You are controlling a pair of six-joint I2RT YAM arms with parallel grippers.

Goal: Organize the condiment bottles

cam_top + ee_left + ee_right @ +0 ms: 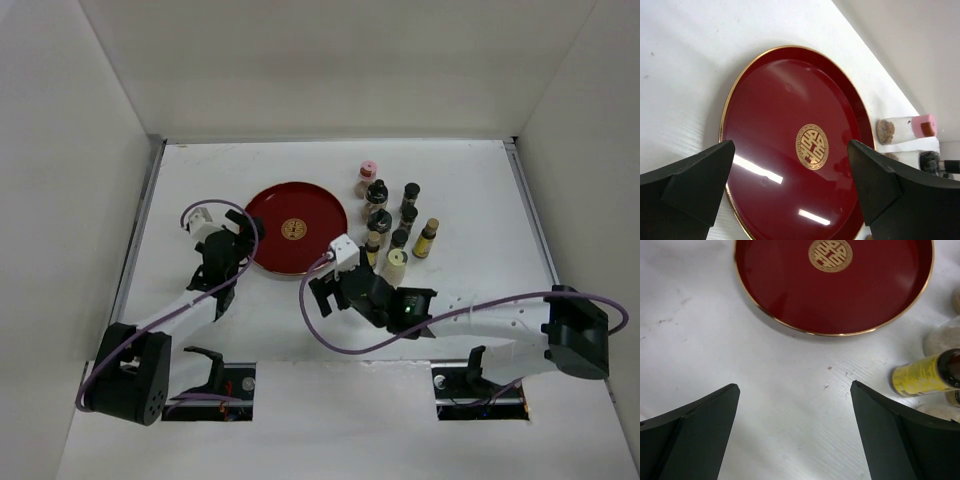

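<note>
Left gripper (232,246), jaws spread and empty, hovers over the left edge of the bare red tray (275,212). Right gripper (320,292), likewise wide open, sits off the tray's near-right rim. The condiment bottles (378,222) cluster right of the tray; organizing appears barely begun.

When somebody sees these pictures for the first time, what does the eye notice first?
The round red tray with its gold emblem stands out most, near the middle of the white table. To its right stand the small condiment bottles, the pink-capped bottle farthest back. The left gripper and the right gripper are open, close to the tray.
</note>
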